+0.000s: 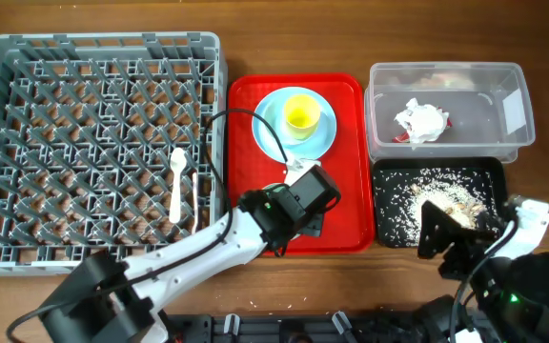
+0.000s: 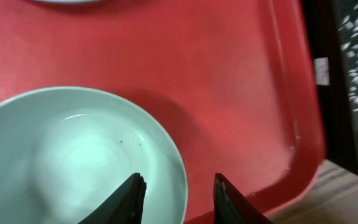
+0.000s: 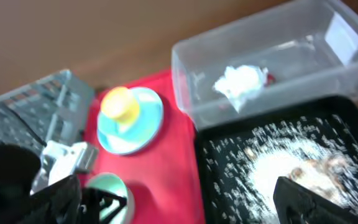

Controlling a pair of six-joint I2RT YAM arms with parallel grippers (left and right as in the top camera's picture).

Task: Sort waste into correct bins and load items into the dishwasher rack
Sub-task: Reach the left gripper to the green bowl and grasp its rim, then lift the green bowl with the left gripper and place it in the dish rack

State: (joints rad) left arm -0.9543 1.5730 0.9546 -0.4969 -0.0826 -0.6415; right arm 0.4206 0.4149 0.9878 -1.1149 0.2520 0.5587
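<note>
The pale blue-green bowl point(image 2: 61, 162) sits on the red tray point(image 2: 229, 81) near its front edge. My left gripper point(image 2: 179, 179) straddles its rim, one finger inside and one outside, with gaps on both sides, and it is closing. In the overhead view the left gripper point(image 1: 305, 217) hides the bowl. The yellow cup point(image 1: 299, 113) stands on the light blue plate point(image 1: 273, 129). A white spoon point(image 1: 176, 181) lies in the grey rack point(image 1: 103, 40). The wrapper point(image 1: 419, 121) lies in the clear tub point(image 1: 513, 105). Food scraps point(image 1: 451, 195) cover the black tray point(image 1: 394, 181). My right gripper point(image 1: 465, 229) hangs wide open and unladen over that tray's near edge.
The rack fills the table's left side and stands close to the red tray point(image 1: 346, 171). The tub and the black tray sit just right of the red tray. A strip of bare wooden table point(image 1: 332, 276) runs along the front.
</note>
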